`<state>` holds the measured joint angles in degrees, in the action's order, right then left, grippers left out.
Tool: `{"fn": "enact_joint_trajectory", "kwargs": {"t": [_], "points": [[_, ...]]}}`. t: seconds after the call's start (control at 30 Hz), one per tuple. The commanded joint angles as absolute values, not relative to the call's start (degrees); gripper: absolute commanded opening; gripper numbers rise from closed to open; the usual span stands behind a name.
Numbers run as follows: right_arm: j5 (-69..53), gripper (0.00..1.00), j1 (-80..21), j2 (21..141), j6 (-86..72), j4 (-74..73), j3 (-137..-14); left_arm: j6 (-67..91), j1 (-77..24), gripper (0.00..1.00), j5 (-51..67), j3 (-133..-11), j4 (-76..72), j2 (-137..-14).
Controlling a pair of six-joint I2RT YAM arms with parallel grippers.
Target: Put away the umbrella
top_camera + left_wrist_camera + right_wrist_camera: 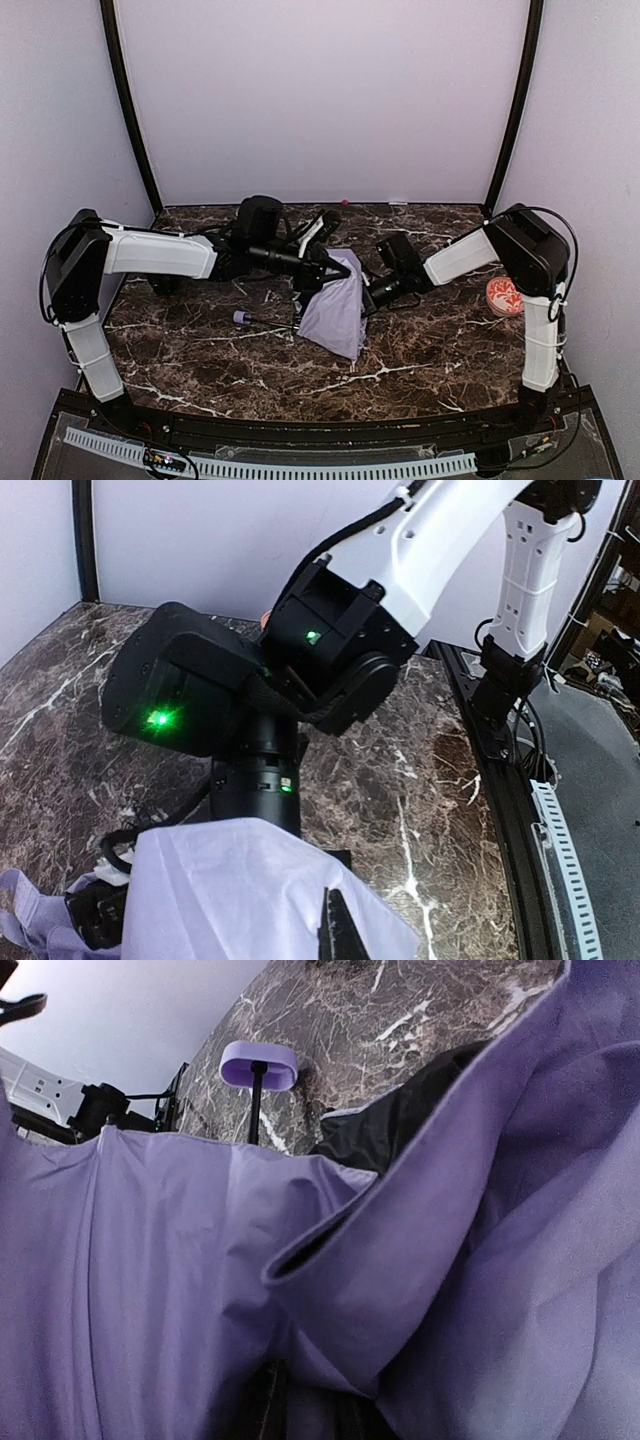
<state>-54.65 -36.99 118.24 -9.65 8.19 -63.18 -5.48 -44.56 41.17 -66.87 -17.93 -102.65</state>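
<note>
Lavender-white fabric over a black lining makes up the folding umbrella [335, 310]. It lies on the dark, white-veined marble tabletop [430, 360], well apart from the small red-and-white patterned disc [505, 295], on the left arm's side of it. Expect it to be light, with a limp, slippery canopy that creases and slides rather than holding its shape. Only the thin black shaft [272, 321] and the small rounded lavender handle [240, 317], on the far side of the canopy from the disc, look stiff. You would likely get the surest hold on the shaft or handle, not on loose cloth. Your left gripper [328, 266] is closed, seemingly pinching the canopy's raised top edge. Your right gripper [366, 298] sits at the canopy edge nearer the disc, buried in folds, with its jaws slightly apart.
</note>
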Motion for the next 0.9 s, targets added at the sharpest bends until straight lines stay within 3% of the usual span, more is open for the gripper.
{"fn": "enact_joint_trajectory", "kwargs": {"t": [0.0,0.2,0.53,0.7,0.87], "points": [[-51.44,0.18,-36.83,121.96,-1.94,-1.14,-65.42,-4.83,-40.67,0.00,40.94,-73.75,-18.22,-107.25],[-47.07,0.18,-35.59,124.23,0.08,-6.62,-68.58,-14.72,-39.32,0.00,36.70,-84.49,-1.36,-119.21],[-37.96,0.28,-29.15,111.13,-12.82,2.12,-66.46,-12.56,-37.35,0.00,40.87,-80.55,-0.01,-120.85],[-28.89,0.42,-26.44,102.04,-12.70,0.11,-61.86,-11.24,-37.23,0.00,41.27,-80.58,-1.36,-121.28],[-31.66,0.68,-26.56,97.49,-10.57,-0.44,-58.68,-8.73,-37.34,0.00,41.99,-80.01,-6.43,-121.37]]}}
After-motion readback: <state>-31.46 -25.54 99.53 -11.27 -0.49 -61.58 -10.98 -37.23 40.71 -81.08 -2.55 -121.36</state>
